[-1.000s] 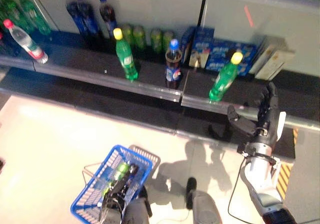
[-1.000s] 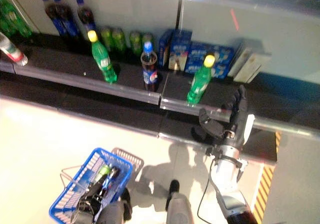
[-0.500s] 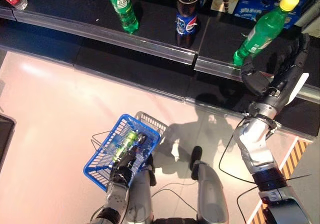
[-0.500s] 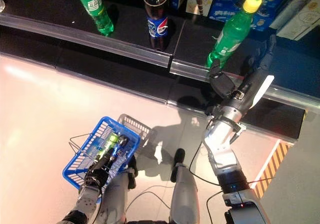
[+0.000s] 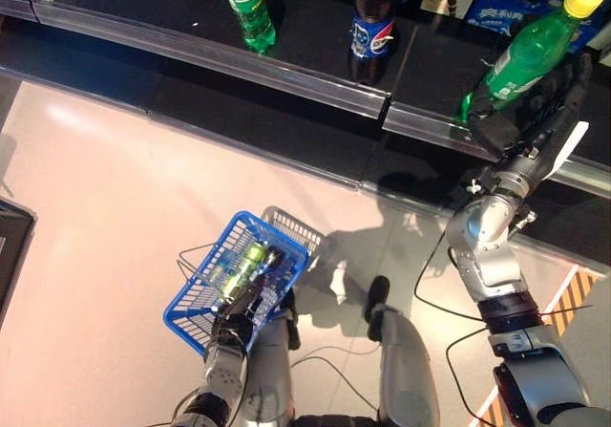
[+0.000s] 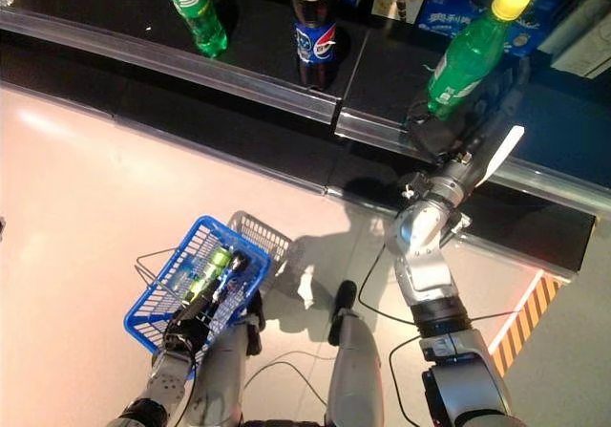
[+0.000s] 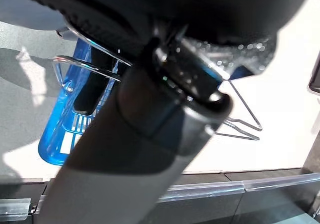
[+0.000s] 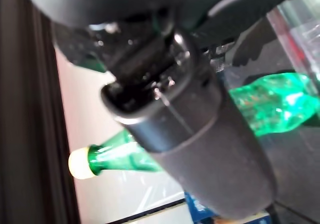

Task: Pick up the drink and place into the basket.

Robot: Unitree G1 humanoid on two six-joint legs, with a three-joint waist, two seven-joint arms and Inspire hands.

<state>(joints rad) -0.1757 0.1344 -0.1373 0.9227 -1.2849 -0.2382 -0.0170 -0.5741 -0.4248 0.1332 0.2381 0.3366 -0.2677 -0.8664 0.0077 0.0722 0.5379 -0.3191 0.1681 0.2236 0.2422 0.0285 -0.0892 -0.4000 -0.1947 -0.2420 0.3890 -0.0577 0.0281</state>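
A green drink bottle (image 5: 520,56) with a yellow cap stands on the dark shelf (image 5: 430,74) at the right. My right hand (image 5: 537,121) is open around its lower part, thumb (image 8: 200,134) on one side and straight fingers on the other. The right wrist view shows the bottle (image 8: 272,103) just past the thumb. Low down, my left hand (image 5: 235,318) is shut on the wire handle (image 7: 87,66) of a blue basket (image 5: 199,266). Inside the basket lie a green bottle (image 5: 244,260) and a dark one.
Along the shelf stand another green bottle (image 5: 246,7) and a cola bottle (image 5: 372,16), with blue boxes (image 5: 506,7) behind. A clear rail (image 5: 286,72) runs along the shelf's front. Yellow-black floor striping (image 5: 573,298) lies at the lower right.
The camera has tipped down and shifted. My right hand has reached in from short of the green bottle to either side of it. The left hand still holds the basket.
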